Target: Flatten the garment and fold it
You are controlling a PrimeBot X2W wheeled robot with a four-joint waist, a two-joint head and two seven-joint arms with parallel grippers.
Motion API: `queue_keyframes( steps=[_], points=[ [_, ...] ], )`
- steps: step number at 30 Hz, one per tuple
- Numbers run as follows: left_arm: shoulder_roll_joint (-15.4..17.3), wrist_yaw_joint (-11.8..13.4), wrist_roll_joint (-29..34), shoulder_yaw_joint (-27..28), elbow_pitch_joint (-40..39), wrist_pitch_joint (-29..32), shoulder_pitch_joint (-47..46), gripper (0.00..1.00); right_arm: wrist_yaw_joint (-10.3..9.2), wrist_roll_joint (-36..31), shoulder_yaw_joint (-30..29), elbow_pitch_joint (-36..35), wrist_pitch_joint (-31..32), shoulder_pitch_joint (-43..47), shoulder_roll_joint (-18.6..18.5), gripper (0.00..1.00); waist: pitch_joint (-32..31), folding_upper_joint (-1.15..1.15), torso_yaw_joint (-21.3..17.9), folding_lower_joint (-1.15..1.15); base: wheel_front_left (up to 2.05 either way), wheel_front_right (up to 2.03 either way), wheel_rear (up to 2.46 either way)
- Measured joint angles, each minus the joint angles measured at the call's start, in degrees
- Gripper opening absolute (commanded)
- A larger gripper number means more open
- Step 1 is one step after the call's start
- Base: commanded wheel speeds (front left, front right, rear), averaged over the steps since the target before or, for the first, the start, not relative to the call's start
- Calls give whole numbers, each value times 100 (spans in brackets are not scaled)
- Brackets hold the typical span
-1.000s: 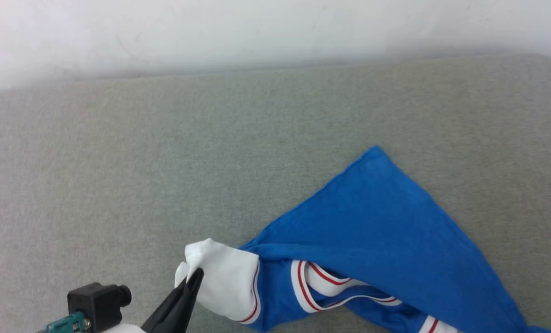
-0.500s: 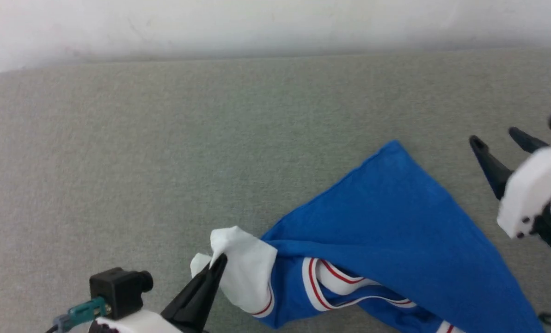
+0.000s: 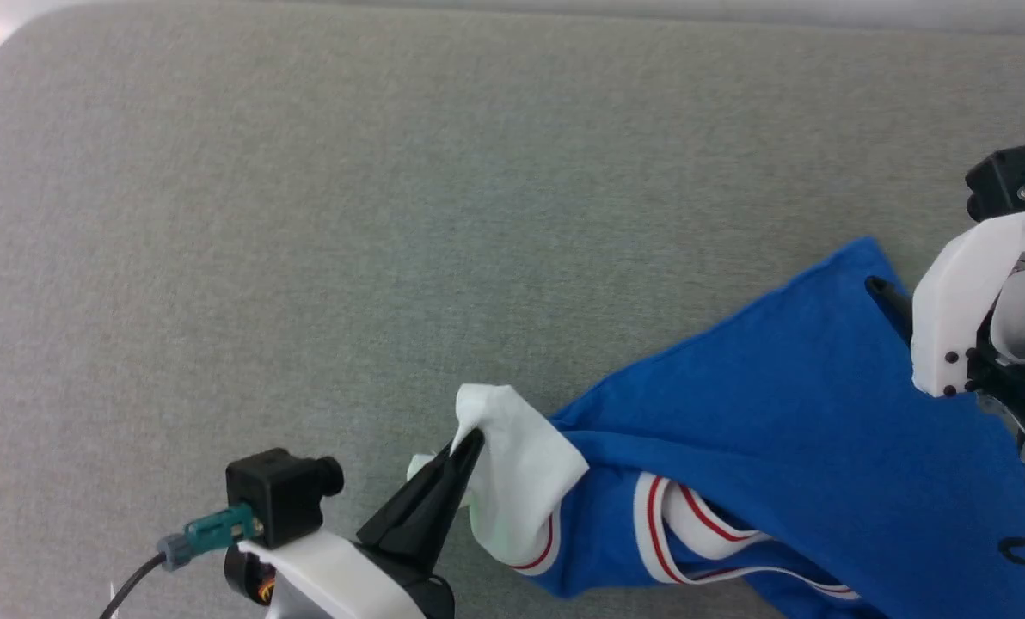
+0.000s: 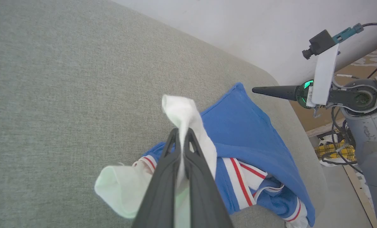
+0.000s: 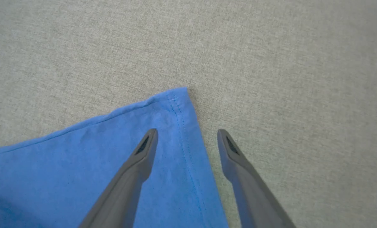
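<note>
Grips the white sleeve [image 3: 521, 464] of the garment [image 3: 788, 430] with the left pincer [image 3: 473, 440], clamped tight on a pinch of cloth and raised off the grey worktop [image 3: 306, 215], probably as 1 anchor for stretching; hovers the right pincer [image 5: 187, 133] spread wide and empty, 1 finger over blue fabric, 1 over bare worktop, astride the stitched hem [image 5: 183, 139] near its corner, seemingly lined up for a 2nd hold; leaves the garment crumpled at the worktop's near right, not yet flat.
</note>
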Motion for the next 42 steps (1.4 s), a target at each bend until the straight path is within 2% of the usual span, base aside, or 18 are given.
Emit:
queue_keyframes(
  steps=[6,7,8,9,18,29,35,42],
  points=[
    [-104,-62,14,-97,115,-44,-185,0,0,-122,-67,297,-86,-52,-36,100,335,0,294,0,0,0,0],
    [-113,-87,14,-102,142,-64,-185,0,0,-115,-85,305,-79,-78,-45,96,376,0,341,-1,0,0,0],
    [-119,-89,14,-107,165,-75,-185,0,0,-104,-91,309,-64,-114,-60,33,414,0,385,-1,0,0,0],
    [-123,-89,14,-107,186,-78,-185,0,-1,-97,-80,307,-10,-141,-90,0,446,0,424,-2,0,0,0],
    [-115,-89,13,-15,275,-183,-181,0,-1,-27,71,227,-157,-146,-177,0,363,0,477,0,0,0,0],
    [105,26,342,383,264,-316,-634,0,0,220,-307,-389,-1246,175,167,0,-458,0,92,-2,0,0,0],
    [327,-3,412,704,464,-129,-1788,0,0,191,-480,-538,-1794,-148,316,0,-1092,0,-258,-2,0,0,0],
    [581,-393,412,790,1356,441,-3807,0,0,69,-336,-249,-2056,-1162,335,0,-1678,0,-753,-2,0,0,0]
  ],
)
